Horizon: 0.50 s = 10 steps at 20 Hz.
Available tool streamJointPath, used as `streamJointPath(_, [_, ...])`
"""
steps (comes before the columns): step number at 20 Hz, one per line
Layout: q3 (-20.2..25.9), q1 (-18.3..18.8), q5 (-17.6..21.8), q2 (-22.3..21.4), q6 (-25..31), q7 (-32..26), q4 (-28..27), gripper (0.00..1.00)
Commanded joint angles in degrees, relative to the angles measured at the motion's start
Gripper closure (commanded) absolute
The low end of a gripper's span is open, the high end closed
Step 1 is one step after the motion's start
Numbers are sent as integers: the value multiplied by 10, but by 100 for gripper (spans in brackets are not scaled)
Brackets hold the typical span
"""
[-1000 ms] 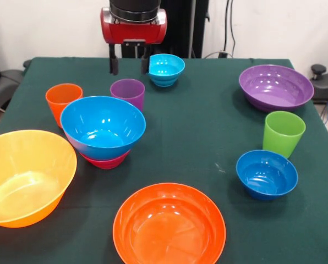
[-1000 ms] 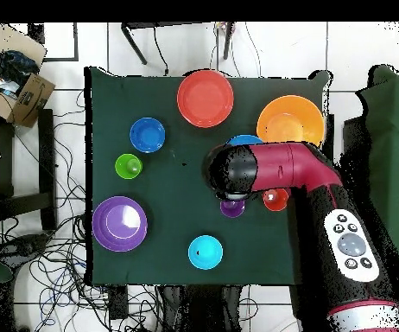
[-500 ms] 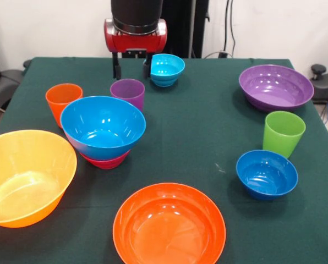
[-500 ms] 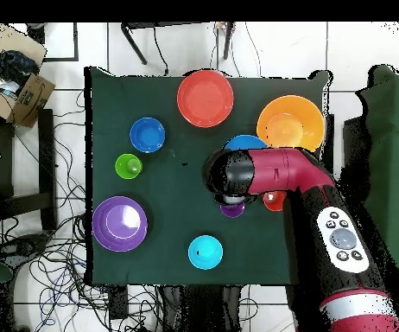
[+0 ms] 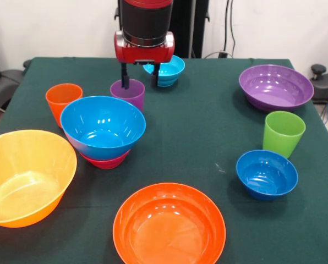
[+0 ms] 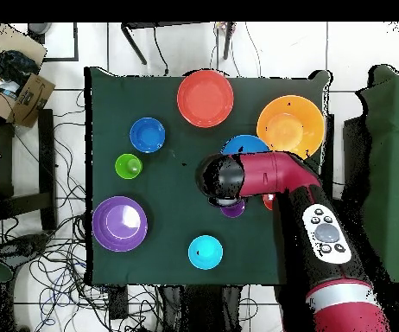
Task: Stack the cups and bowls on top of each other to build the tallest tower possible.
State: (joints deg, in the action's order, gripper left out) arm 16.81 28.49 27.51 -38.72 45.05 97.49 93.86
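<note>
My gripper (image 5: 138, 80) hangs open at the purple cup (image 5: 127, 94); one finger (image 5: 124, 77) is over the cup's mouth and the other stands just right of its rim. The orange cup (image 5: 63, 101) stands to its left. The sky-blue bowl (image 5: 102, 125) sits nested on a small magenta bowl (image 5: 104, 161). The small cyan bowl (image 5: 170, 70) is partly behind the gripper. The yellow-orange bowl (image 5: 26, 176), orange-red bowl (image 5: 169, 225), purple bowl (image 5: 275, 87), green cup (image 5: 283, 133) and dark blue bowl (image 5: 266, 175) stand apart. No tower stands.
In the overhead view my arm (image 6: 272, 177) covers the gripper, part of the purple cup (image 6: 232, 210) and part of the sky-blue bowl (image 6: 246, 141). The green cloth table (image 5: 208, 126) has open cloth in its middle. Cables and boxes lie on the floor around it.
My gripper has moved lower and a little to the right, so it now stands at the purple cup's rim. No cup or bowl has moved.
</note>
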Motion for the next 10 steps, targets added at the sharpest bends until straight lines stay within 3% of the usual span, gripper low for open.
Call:
streamJointPath(1, [-22, -23, -10, 41, -55, 108, 8, 0])
streamJointPath(10, [-34, -27, -23, 49, -37, 89, 17, 0])
